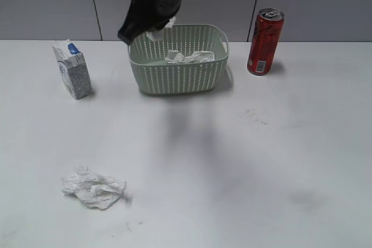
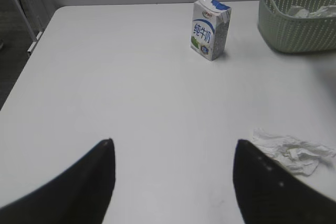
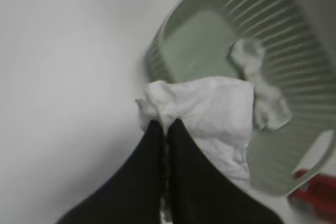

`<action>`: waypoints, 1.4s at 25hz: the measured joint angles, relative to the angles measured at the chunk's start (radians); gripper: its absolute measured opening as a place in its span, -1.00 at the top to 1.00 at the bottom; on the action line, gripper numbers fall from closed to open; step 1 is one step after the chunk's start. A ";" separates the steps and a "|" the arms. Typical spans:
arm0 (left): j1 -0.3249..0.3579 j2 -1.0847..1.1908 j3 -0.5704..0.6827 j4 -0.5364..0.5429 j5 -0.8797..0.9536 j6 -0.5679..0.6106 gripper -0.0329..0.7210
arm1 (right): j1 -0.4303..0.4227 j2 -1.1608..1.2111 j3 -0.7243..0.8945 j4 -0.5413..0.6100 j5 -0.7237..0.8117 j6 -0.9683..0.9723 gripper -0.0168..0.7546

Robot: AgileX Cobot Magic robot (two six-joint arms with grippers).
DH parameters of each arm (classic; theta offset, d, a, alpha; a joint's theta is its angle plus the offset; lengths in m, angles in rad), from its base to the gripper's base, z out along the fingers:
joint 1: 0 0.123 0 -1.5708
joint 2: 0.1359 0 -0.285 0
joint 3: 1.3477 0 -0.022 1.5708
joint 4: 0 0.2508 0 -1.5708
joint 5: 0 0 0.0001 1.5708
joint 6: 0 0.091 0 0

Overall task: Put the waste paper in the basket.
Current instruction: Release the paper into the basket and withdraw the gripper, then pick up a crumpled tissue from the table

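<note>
One wad clenched in right gripper above basket rim, left gripper spread, open tabletop.

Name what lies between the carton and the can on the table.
The basket stands between the carton and the can, with a paper wad inside; the exterior view shows it.

place: lab-like test bench | evidence: bare white table; grey panel wall
</note>
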 joint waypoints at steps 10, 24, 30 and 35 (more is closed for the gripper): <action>0.000 0.000 0.000 0.000 0.000 0.000 -0.49 | -0.179 0.105 -0.008 -0.021 -0.387 0.095 0.97; 0.000 0.000 0.000 0.000 0.000 0.000 -0.49 | -0.206 0.209 -0.007 0.059 -0.330 0.126 -0.64; 0.000 0.000 0.000 0.000 0.000 0.000 -0.49 | -0.206 0.116 -0.007 0.077 -0.132 0.132 -0.60; 0.000 0.000 0.000 0.000 0.000 0.000 -0.49 | -0.211 0.027 -0.010 0.077 0.102 0.132 -0.55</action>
